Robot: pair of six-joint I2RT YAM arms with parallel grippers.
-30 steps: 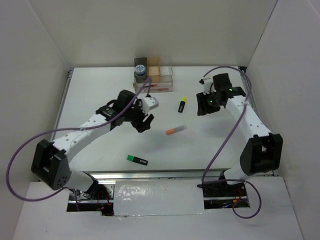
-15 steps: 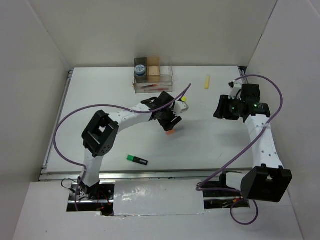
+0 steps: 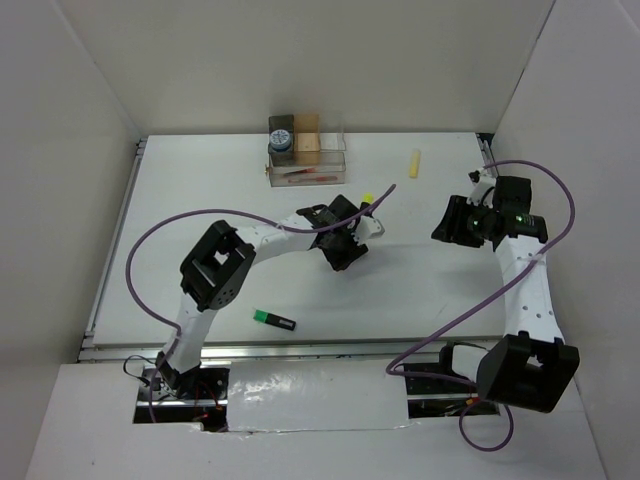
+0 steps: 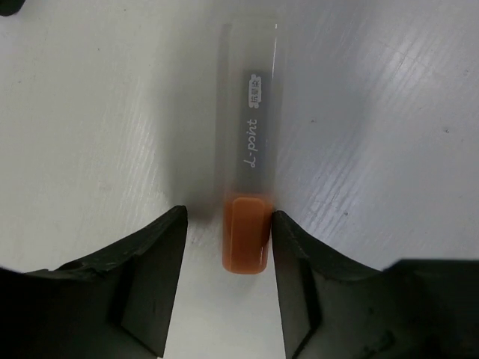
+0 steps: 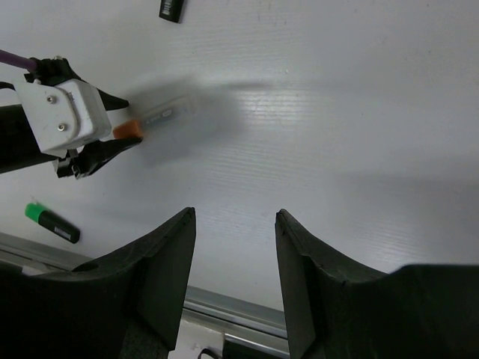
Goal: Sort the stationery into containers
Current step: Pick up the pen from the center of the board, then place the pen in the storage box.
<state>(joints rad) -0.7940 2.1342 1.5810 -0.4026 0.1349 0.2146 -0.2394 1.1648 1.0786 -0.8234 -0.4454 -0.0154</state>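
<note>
The orange marker [image 4: 245,241], with an orange cap and a clear grey body, lies on the white table. My left gripper [image 4: 227,215] is open and low over it, with the jaws on either side of the orange cap. The right jaw touches the cap and the left jaw stands a little apart. In the top view my left gripper [image 3: 345,247] hides the marker. My right gripper [image 3: 455,222] is open and empty above the table's right side. The clear organiser [image 3: 306,152] at the back holds the round tin [image 3: 281,138] and red pens [image 3: 305,175].
A black highlighter with a green end [image 3: 272,320] lies near the front edge, left of centre. A black highlighter with a yellow end [image 3: 367,200] lies just behind my left gripper. A pale yellow stick [image 3: 414,163] lies at the back right.
My left arm has swung right across the table and come down over the orange marker, which it now covers in the top view. My right arm has pulled back to the right.
</note>
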